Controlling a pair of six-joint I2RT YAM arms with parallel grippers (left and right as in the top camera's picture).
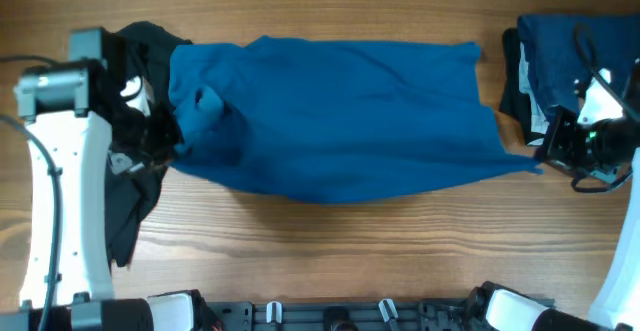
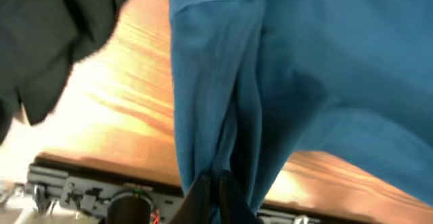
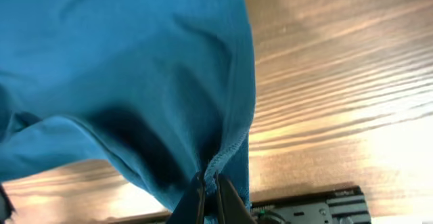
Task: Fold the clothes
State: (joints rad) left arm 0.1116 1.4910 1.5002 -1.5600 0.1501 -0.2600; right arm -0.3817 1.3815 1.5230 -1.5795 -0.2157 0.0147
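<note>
The left gripper [image 2: 215, 198] and right gripper [image 3: 211, 200] hold jaws pinched tight on opposite ends of the blue shirt [image 1: 340, 121], spread across the tabletop [image 1: 350, 246]; a black garment [image 1: 130, 206] lies beside its left-gripper end.

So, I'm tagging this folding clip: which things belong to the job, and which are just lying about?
Job: blue shirt, pinched by left gripper and right gripper; black garment at left; dark blue pile at right.
Lying about: just the black rail edging the table.
</note>
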